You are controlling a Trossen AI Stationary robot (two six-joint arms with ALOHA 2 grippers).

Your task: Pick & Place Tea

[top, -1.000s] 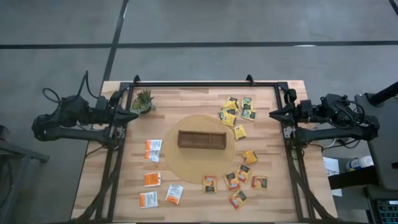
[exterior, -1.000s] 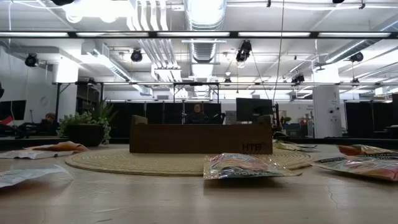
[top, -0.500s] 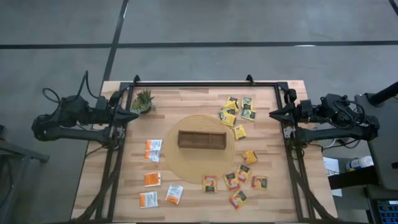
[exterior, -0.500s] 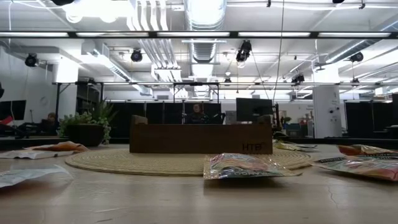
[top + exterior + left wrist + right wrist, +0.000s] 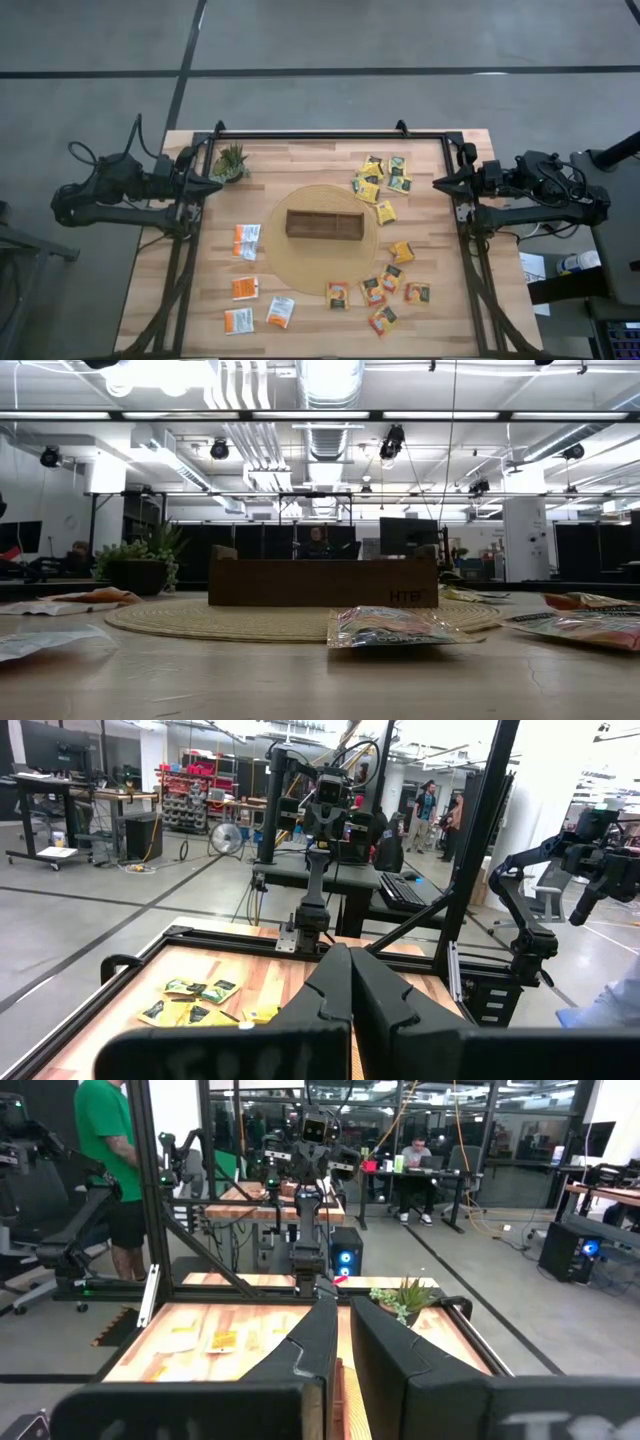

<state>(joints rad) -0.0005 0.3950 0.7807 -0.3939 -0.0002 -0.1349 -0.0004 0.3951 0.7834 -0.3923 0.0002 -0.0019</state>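
Small flat tea sachets lie on the wooden table: a yellow-green cluster (image 5: 380, 180) at the far right, an orange-brown group (image 5: 385, 285) at the near right, and white-and-orange ones (image 5: 247, 240) on the left. One sachet (image 5: 390, 627) lies close to the low camera. The dark wooden divided tray (image 5: 323, 224) sits on a round woven mat (image 5: 300, 265). My left gripper (image 5: 215, 186) is shut at the table's left edge. My right gripper (image 5: 437, 183) is shut at the right edge. Both stay clear of the tea.
A small spiky potted plant (image 5: 230, 162) stands at the far left corner, close to my left gripper. A black metal frame (image 5: 320, 134) runs along the table's far, left and right sides. People and desks show in the room beyond.
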